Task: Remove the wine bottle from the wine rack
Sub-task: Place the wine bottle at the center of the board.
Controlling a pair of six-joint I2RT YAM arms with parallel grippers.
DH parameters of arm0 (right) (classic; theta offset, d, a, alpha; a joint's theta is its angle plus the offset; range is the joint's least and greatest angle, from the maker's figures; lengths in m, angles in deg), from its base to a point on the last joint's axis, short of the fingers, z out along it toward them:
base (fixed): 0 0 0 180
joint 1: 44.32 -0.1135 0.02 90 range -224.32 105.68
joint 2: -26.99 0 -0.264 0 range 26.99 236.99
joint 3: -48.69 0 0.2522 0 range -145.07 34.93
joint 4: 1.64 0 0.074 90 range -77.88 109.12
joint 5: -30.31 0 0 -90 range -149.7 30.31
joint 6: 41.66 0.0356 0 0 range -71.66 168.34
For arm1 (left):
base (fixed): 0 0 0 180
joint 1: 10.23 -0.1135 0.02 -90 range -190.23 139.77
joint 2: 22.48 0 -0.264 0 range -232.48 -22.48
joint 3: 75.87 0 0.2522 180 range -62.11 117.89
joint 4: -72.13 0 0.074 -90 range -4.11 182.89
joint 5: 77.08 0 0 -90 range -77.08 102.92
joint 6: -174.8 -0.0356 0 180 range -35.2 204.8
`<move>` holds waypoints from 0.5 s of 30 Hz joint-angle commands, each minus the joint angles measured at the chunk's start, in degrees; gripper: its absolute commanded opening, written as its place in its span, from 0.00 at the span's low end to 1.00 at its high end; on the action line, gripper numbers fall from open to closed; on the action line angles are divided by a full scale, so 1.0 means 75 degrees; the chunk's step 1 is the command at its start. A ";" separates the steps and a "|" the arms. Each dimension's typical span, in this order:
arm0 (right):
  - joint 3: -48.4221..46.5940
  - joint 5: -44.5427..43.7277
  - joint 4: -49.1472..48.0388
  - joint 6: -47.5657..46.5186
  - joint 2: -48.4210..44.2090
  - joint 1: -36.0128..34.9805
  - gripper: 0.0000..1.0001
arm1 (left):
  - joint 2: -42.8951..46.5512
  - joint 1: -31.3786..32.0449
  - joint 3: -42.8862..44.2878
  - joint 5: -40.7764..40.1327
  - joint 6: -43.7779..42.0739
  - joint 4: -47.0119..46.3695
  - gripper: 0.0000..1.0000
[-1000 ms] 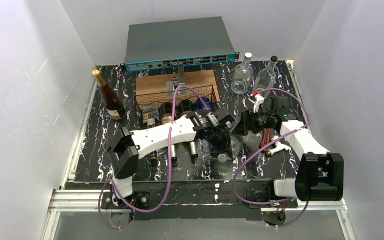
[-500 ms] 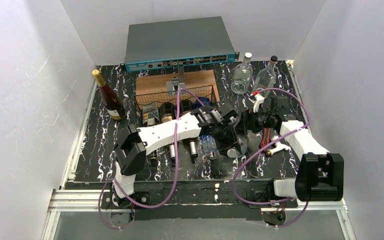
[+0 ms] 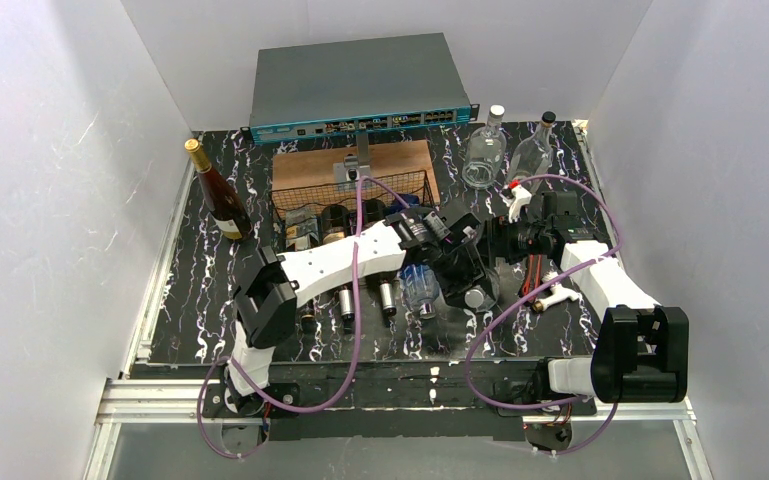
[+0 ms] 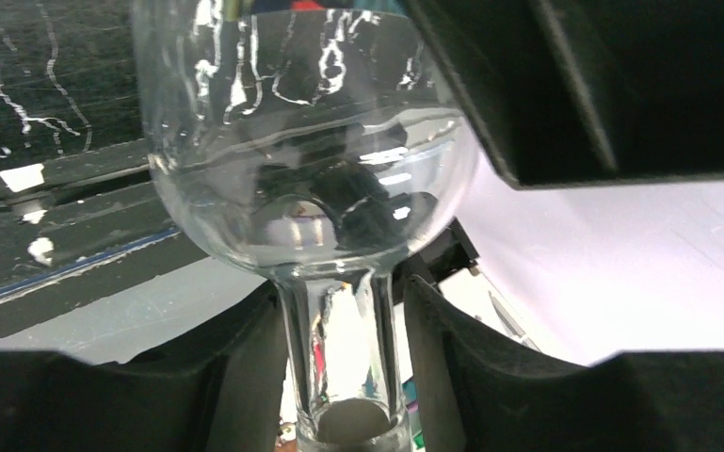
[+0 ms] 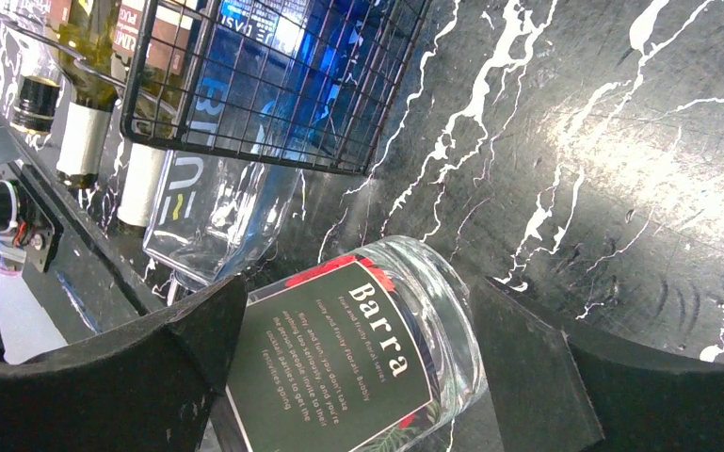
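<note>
Your left gripper (image 4: pixel 339 315) has the wine bottle (image 4: pixel 311 179) by the neck. The jaws are nearly shut, one on each side of the thin glass stem, and the round shoulder swells just beyond the fingertips. The bottle is already off the wine rack (image 3: pixel 352 192). It lies low over the black marbled table (image 3: pixel 210 290) with its base toward your right gripper (image 5: pixel 353 330), whose jaws stand about a bottle's width apart with the labelled body between them. I cannot tell from the wrist view whether those right fingers press the glass or only flank it.

To finish the step well, treat the neck grip as the weak one. The glass is smooth, the hold is narrow, and all the weight hangs out beyond the fingertips. Move slowly, hold the bottle level, and draw it away from the rack rather than across it. If you want the right gripper to share the load, close it squarely on the label band before the left one lets go.

The right wrist view shows what the others lack. The rack's mesh corner sits just beyond the fingertips and to their left, and a clear bottle (image 5: pixel 217 217) lying in the rack juts past the wire edge, close to the held bottle's base. The overhead view hides that gap behind both wrists, but it also shows the other bottles (image 3: pixel 335 225) in the rack, off to the left gripper's far side.
</note>
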 commanded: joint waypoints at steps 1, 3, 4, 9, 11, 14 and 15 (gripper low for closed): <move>0.0013 0.0039 0.0186 -0.0045 -0.0037 -0.0032 0.98 | 0.0221 -0.0172 0.0481 0.0047 0.0124 -0.0762 0.46; 0.0012 0.0034 0.0180 -0.0025 -0.0029 -0.0036 0.98 | 0.0203 -0.0184 0.0470 0.0059 0.0160 -0.0859 0.50; 0.0010 0.0033 0.0176 -0.0012 -0.0030 -0.0043 0.98 | 0.0204 -0.0187 0.0464 0.0043 0.0180 -0.0883 0.50; -0.0001 0.0020 0.0168 0.0024 0.0006 -0.0032 0.98 | 0.0187 -0.0270 0.0430 0.0058 0.0246 -0.0997 0.54; -0.0002 0.0020 0.0157 0.0030 0.0023 -0.0033 0.98 | 0.0184 -0.0298 0.0376 0.0059 0.0297 -0.1055 0.56; -0.0022 0.0008 0.0119 0.0081 0.0066 -0.0035 0.98 | 0.0181 -0.0321 0.0291 0.0059 0.0410 -0.1246 0.56; -0.0034 0.0003 0.0116 0.0095 0.0101 -0.0036 0.98 | 0.0148 -0.0321 0.0269 0.0065 0.0480 -0.1342 0.56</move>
